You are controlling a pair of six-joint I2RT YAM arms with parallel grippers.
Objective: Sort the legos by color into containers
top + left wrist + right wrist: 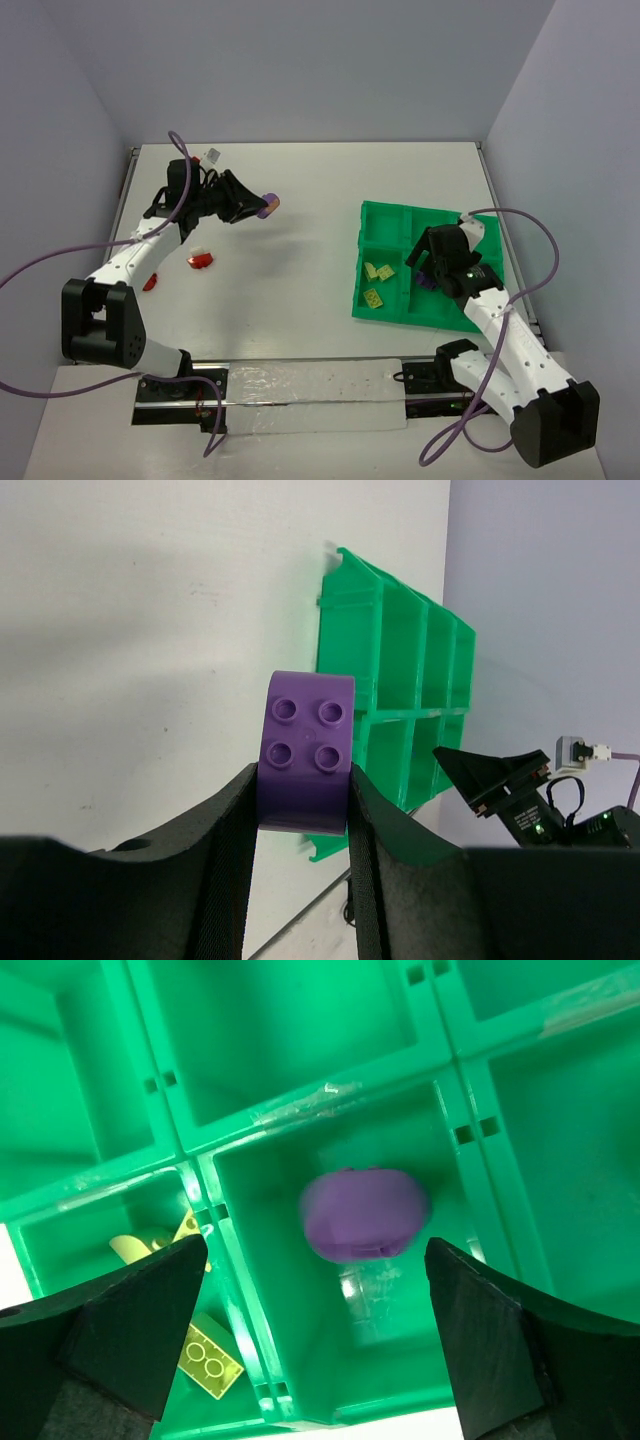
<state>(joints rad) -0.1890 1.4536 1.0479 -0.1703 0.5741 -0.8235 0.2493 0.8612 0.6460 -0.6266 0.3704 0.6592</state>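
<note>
My left gripper point(302, 780) pinches a purple lego point(308, 735) over the table's point(300, 190) far-left area; the green tray point(385, 215) lies well off to its right. My right gripper point(315, 1252), spread wide and empty, hangs over the compartment point(290, 1345) holding another purple brick point(365, 1213).

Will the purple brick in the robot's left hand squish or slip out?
Probably no squish: the purple brick shows no dent in the left hand, so it looks stiff. Small, so likely light. Its smooth curved sides might slip if the grip loosens.
</note>
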